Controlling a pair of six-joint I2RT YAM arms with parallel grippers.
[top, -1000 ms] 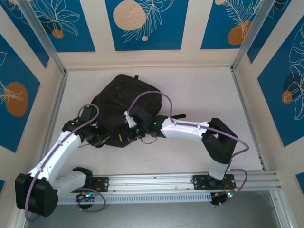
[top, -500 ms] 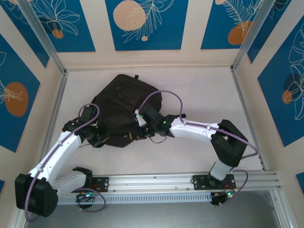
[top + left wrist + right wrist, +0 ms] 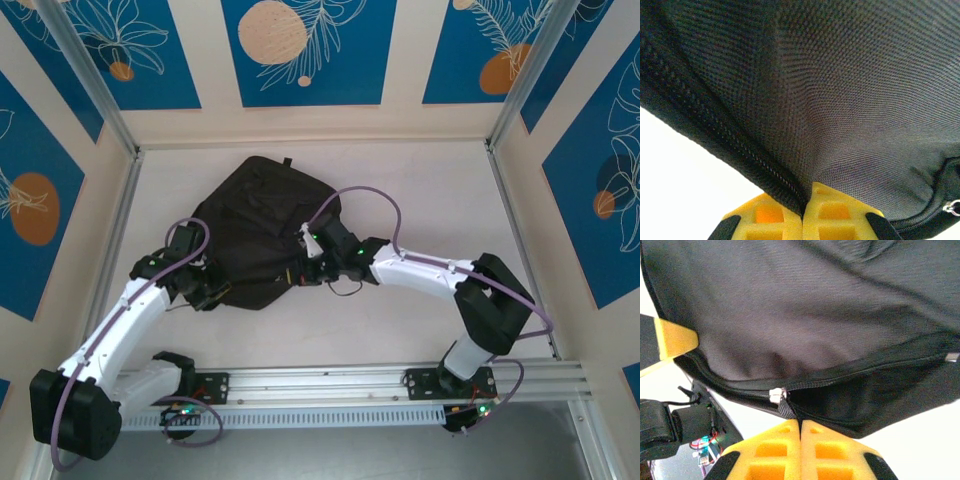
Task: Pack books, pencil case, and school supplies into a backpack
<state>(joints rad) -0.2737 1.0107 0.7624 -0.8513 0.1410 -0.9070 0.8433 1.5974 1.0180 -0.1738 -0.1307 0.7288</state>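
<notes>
A: Top view, entries?
B: One backpack [image 3: 255, 215], black, lying on the table [image 3: 430, 190], left of centre. The left gripper [image 3: 207, 292] is at its near-left edge and the right gripper [image 3: 302, 272] at its near-right edge. Jaw state unreadable here.

A: Left wrist?
B: The left gripper [image 3: 803, 200] has its yellow fingers pressed together, with the backpack [image 3: 840, 90] seam pinched between.

A: Right wrist?
B: The right gripper [image 3: 800, 427] has its fingers closed on the black zip pull [image 3: 785, 409], just below the backpack [image 3: 790, 315] zip line.
</notes>
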